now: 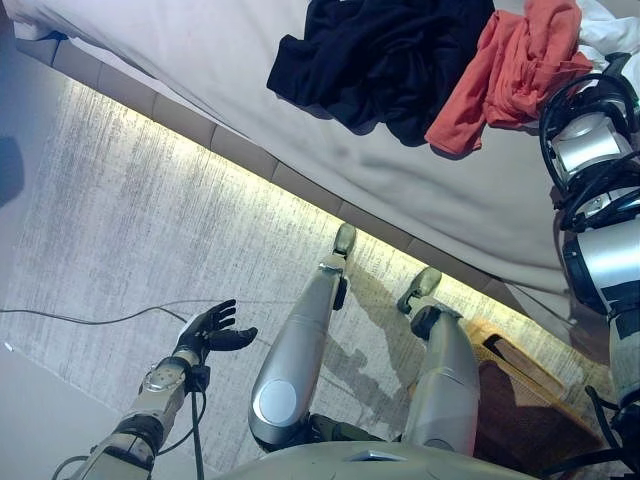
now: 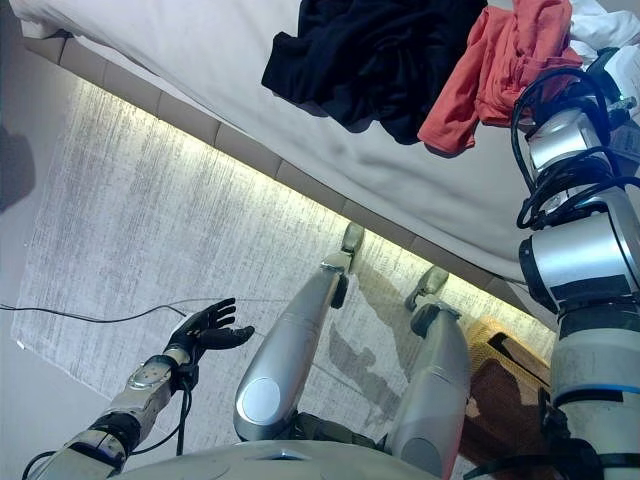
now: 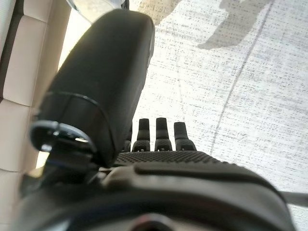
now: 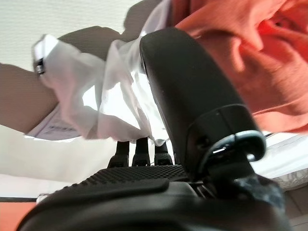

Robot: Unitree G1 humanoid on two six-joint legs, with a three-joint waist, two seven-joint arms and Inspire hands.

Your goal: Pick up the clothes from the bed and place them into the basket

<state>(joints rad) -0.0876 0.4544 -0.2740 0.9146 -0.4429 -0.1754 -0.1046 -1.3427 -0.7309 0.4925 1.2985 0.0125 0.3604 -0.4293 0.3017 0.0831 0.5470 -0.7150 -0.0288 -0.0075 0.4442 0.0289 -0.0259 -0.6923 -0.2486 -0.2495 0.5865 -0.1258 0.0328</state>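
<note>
A black garment [image 1: 385, 55], an orange-red garment [image 1: 515, 70] and a white garment [image 1: 612, 30] lie bunched together on the bed [image 1: 200, 60]. My right arm [image 1: 600, 250] reaches up to the bed by the white garment. In the right wrist view my right hand [image 4: 192, 96] lies against the white garment [image 4: 110, 96], with the orange-red garment [image 4: 269, 62] beside it. The white cloth covers the front of the hand. My left hand [image 1: 212, 330] is open and empty, low over the rug. A wicker basket [image 1: 520, 395] stands on the floor beside the bed, under my right arm.
A pale rug [image 1: 120, 230] covers the floor in front of the bed. The bed's padded base [image 1: 250, 160] runs diagonally along its lit lower edge. The left wrist view looks down at the rug [image 3: 250, 72] past my left hand [image 3: 159, 139].
</note>
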